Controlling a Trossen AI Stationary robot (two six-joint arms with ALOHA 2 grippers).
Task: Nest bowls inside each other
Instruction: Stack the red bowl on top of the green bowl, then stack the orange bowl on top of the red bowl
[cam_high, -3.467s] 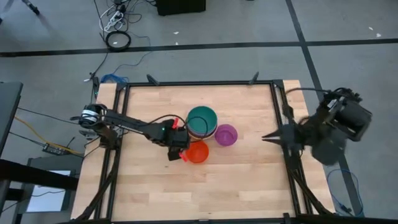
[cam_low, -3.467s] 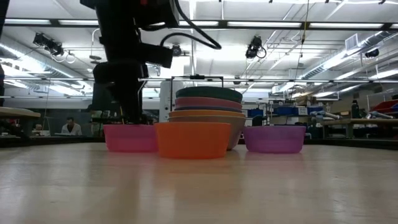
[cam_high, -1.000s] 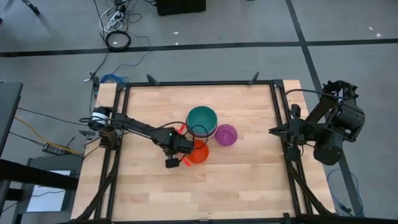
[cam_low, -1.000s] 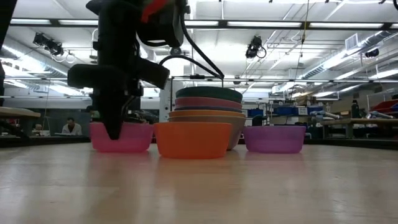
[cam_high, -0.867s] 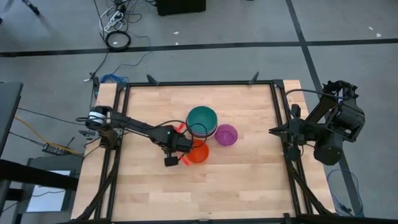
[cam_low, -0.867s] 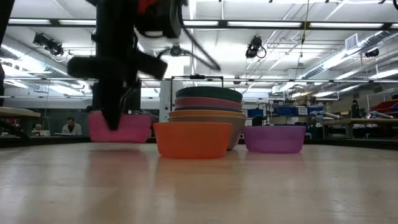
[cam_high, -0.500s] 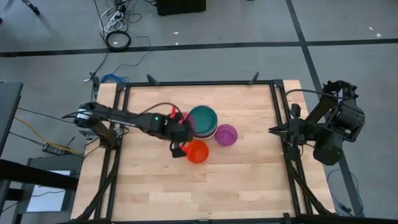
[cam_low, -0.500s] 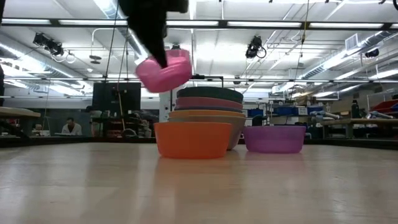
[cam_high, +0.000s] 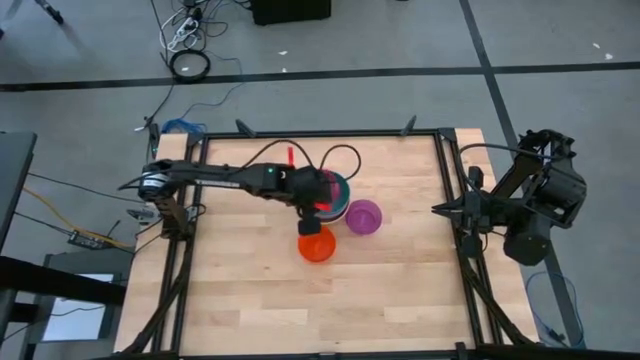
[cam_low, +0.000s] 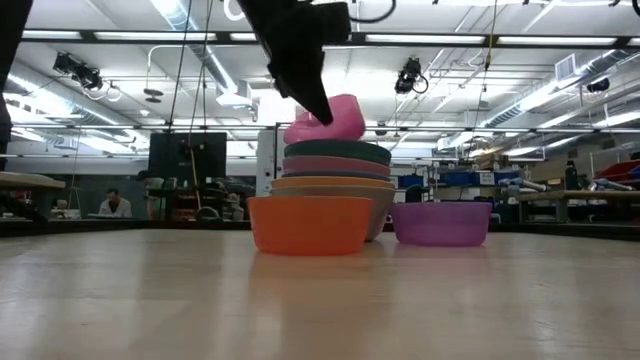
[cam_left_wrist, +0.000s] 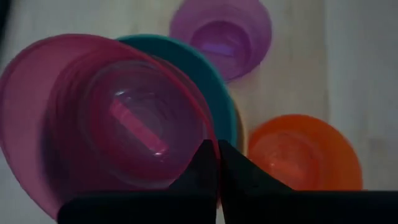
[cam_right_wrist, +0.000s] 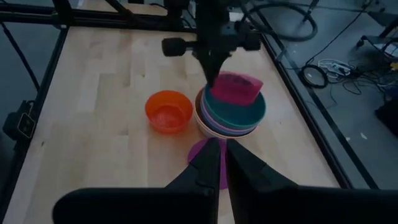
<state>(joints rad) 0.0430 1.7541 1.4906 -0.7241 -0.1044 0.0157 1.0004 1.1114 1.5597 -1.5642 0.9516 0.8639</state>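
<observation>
The left gripper (cam_high: 321, 200) sits just left of centre in the high view, its two dark fingers pinched tight on the rim of a small round magenta plastic bowl (cam_low: 325, 121), which it holds tilted in the air above a stack of larger round plastic bowls (cam_low: 335, 190). In the low view the magenta bowl hangs a little left of centre in the upper half of the frame, its lower edge very close to the teal bowl (cam_right_wrist: 239, 111) at the top of the stack; whether the two touch cannot be told. The left wrist view fills its left half with the magenta bowl's inside, the fingers (cam_left_wrist: 205, 163) closed over the rim at the bottom centre, and the teal rim showing behind it. A small round red-orange plastic bowl (cam_high: 316, 246) stands upright on the light wooden table (cam_high: 400, 290) just below the stack in the high view, and a small round purple plastic bowl (cam_high: 363, 216) stands just to the right of the stack, both near it. The right gripper (cam_high: 437, 211) waits at the right edge of the table, well apart from the bowls, its fingers (cam_right_wrist: 206, 155) drawn together on nothing.
</observation>
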